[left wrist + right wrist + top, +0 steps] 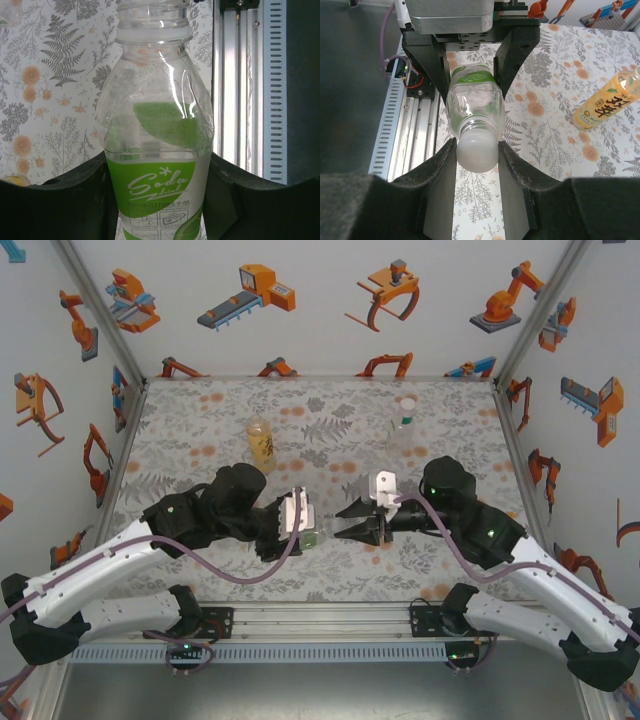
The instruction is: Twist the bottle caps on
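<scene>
Fern-and-flower tablecloth [200,420] under white walls [320,345] dotted with orange robot cartoons [250,295]. Mid-table, between both arms: slim clear bottle [472,100], green-and-white label, held horizontal above the cloth. Clamped tight around the labelled lower body by the left gripper [157,165]. Neck end aimed at the right gripper [476,146], its jaws narrowed onto the pale bottle cap [477,155], seated over the mouth. Looks like the threading step, cap part-turned at most.

Seemingly empty, thin-walled, light: liable to dent, and to spin in a slack hold, so best gripped low on the label. Cap small, smooth, slippery: squeeze square across its sides, in line with the neck.

Upright at the back: amber bottle [261,440] left, second clear bottle [403,428] right.
</scene>
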Action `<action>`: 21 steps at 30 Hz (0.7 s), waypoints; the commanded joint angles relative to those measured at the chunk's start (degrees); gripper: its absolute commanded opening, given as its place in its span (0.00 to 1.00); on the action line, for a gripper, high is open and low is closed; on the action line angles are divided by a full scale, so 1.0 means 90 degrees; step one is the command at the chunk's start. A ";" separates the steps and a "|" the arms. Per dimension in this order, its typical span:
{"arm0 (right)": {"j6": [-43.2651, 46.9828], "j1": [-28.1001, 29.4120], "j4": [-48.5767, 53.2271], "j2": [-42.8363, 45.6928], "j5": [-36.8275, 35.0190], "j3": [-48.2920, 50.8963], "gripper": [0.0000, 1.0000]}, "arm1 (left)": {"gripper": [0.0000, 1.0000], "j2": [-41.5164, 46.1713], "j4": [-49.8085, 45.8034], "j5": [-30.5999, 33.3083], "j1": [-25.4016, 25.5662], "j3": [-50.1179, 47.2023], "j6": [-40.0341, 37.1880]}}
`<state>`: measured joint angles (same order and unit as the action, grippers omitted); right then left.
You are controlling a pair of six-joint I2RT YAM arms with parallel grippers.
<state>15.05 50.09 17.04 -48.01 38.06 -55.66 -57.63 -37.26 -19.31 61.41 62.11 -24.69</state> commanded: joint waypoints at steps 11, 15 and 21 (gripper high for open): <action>0.0399 -0.0033 0.0553 -0.0347 0.0683 -0.0404 0.00 | 0.00 -0.0105 0.0392 -0.0904 0.0098 0.0169 -0.0331; 0.0426 -0.0028 0.0636 -0.0417 0.0799 -0.0465 0.00 | 0.00 -0.0144 0.0397 -0.0950 0.0093 0.0212 -0.0362; 0.0565 -0.0018 0.0633 -0.0380 0.0944 -0.0411 0.00 | 0.00 -0.0116 0.0484 -0.0965 0.0095 0.0200 -0.0295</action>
<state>18.06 49.91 22.50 -50.83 44.62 -58.70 -58.96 -38.65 -23.29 61.47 62.11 -26.24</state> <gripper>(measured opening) 0.353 0.528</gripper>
